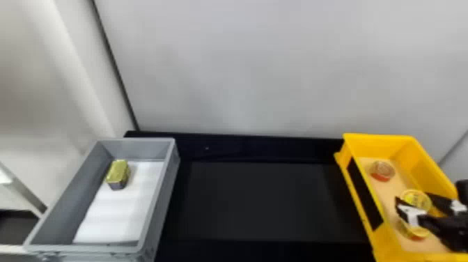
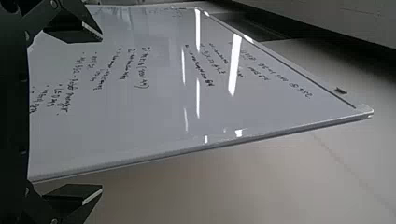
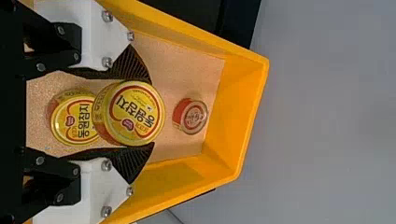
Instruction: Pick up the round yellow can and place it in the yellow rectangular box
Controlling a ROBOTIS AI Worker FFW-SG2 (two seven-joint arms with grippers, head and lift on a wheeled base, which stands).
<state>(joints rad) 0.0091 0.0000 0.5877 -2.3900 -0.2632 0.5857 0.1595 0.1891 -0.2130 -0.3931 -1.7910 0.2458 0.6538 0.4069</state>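
Observation:
In the head view, my right gripper [image 1: 414,205] is inside the yellow rectangular box [image 1: 379,138] at the right, with a round yellow can [image 1: 416,197] between its fingers. The right wrist view has the right gripper [image 3: 152,113] shut on this can [image 3: 135,112], one ribbed pad on each side, its printed lid facing the camera. A second round yellow can [image 3: 77,122] sits on the box floor, partly covered by the held one. My left gripper [image 2: 102,113] stands open with nothing between its fingers, facing a whiteboard.
Near the yellow box's far end lies a small red can [image 1: 382,171]. A grey box [image 1: 139,143] at the left holds a gold-lidded rectangular can [image 1: 118,172] on white lining. Between the boxes is a black surface [image 1: 257,198]; a pale wall rises behind.

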